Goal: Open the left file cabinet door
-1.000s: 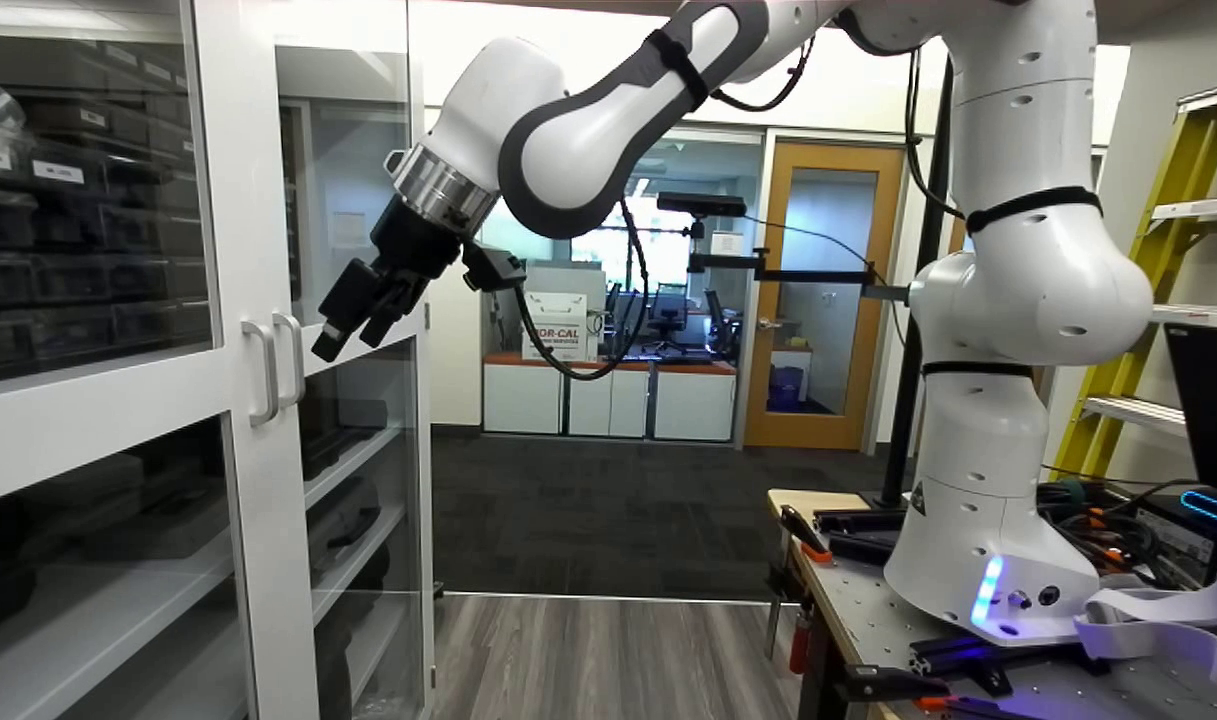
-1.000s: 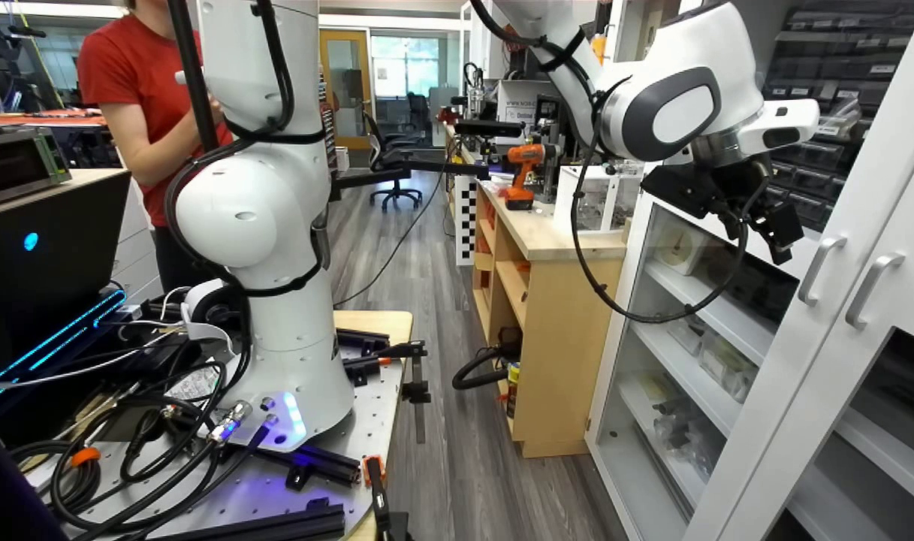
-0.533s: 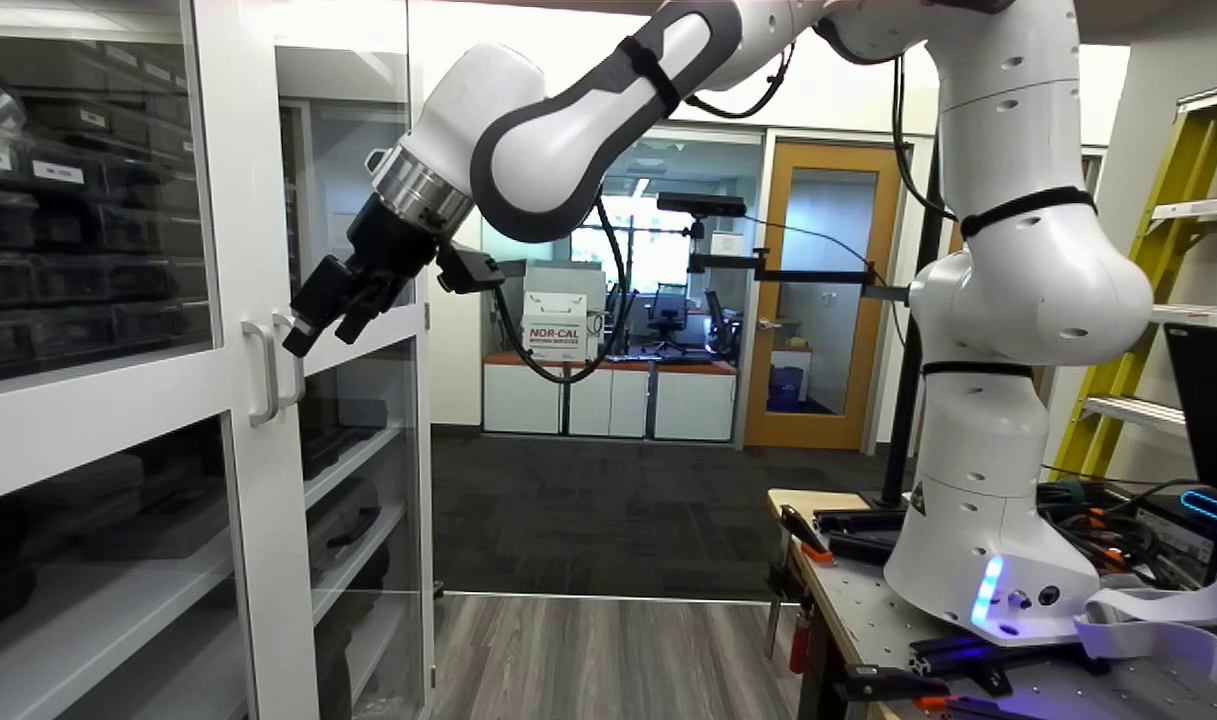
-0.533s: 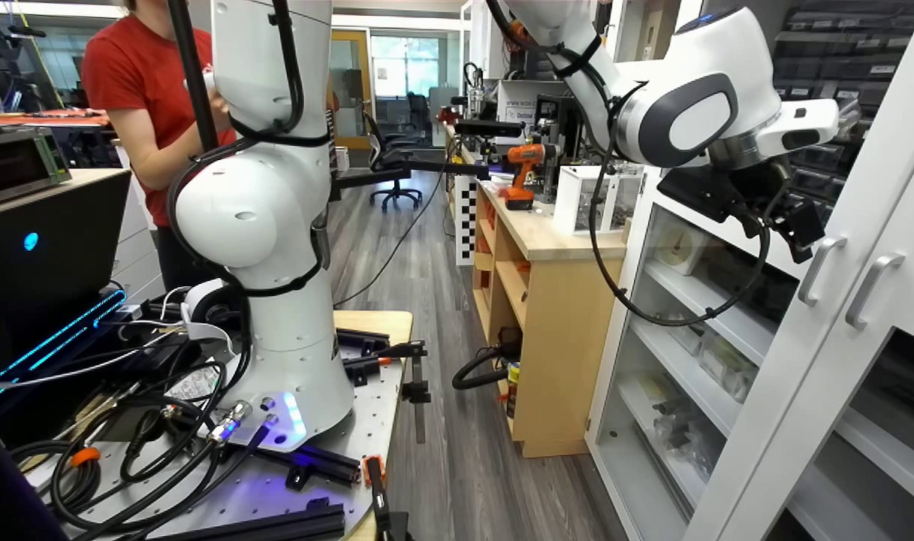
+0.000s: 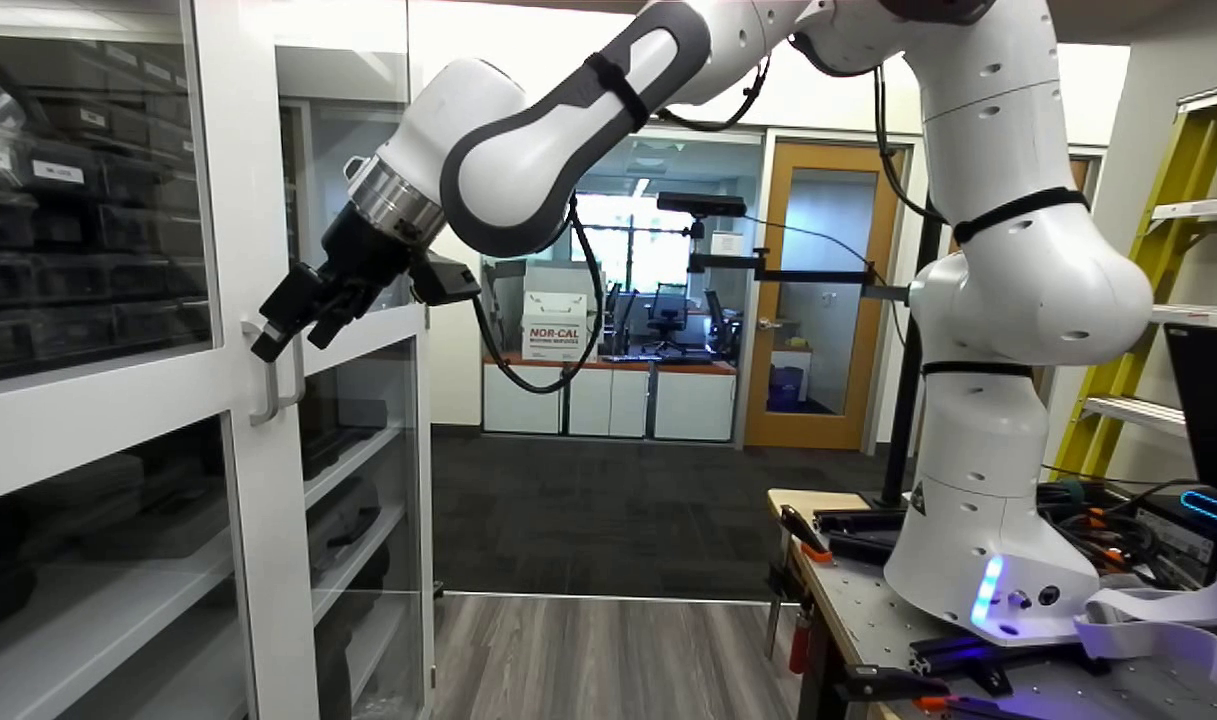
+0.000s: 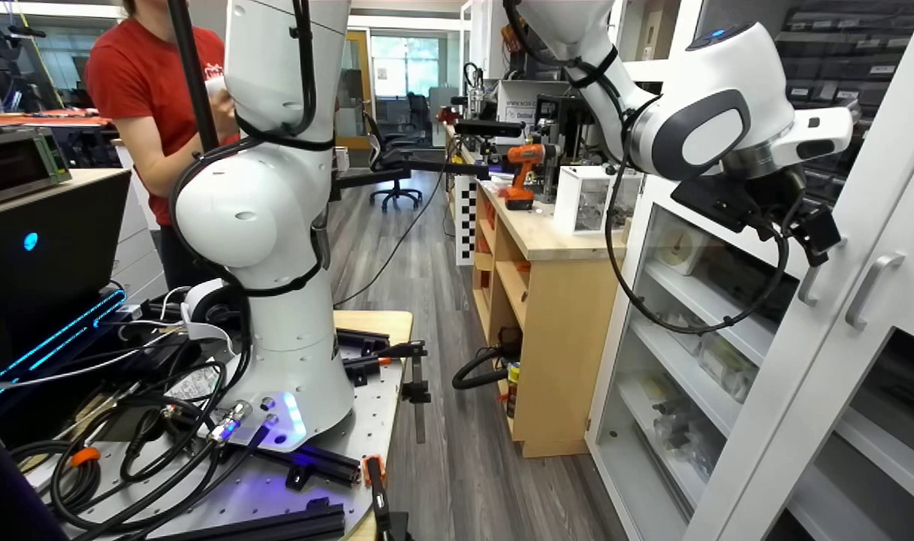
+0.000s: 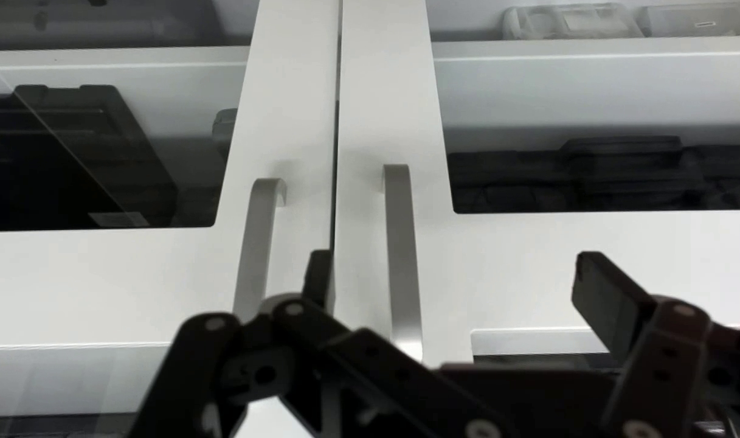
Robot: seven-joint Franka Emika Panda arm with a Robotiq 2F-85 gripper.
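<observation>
The file cabinet's two white glass doors are shut, with a thin gap between them. The left door (image 5: 98, 405) carries a grey handle (image 5: 268, 395), also in an exterior view (image 6: 808, 287) and in the wrist view (image 7: 402, 243). The right door's handle (image 6: 873, 289) shows beside it. My gripper (image 5: 293, 340) is open at the upper end of the left door's handle. In the wrist view, which appears upside down, the left handle lies between the spread fingers (image 7: 452, 261) in the picture. The gripper covers one end of it; I cannot tell whether they touch.
A wooden workbench (image 6: 573, 323) stands beside the cabinet with an orange drill (image 6: 526, 169) on it. The robot's table (image 5: 828, 590) holds cables and clamps. A person in a red shirt (image 6: 152, 83) stands behind the robot. The right handle (image 7: 257, 249) is close beside one finger.
The gripper has moved toward the cabinet, from short of the left handle to its upper end, partly covering it in both exterior views. The doors have not moved.
</observation>
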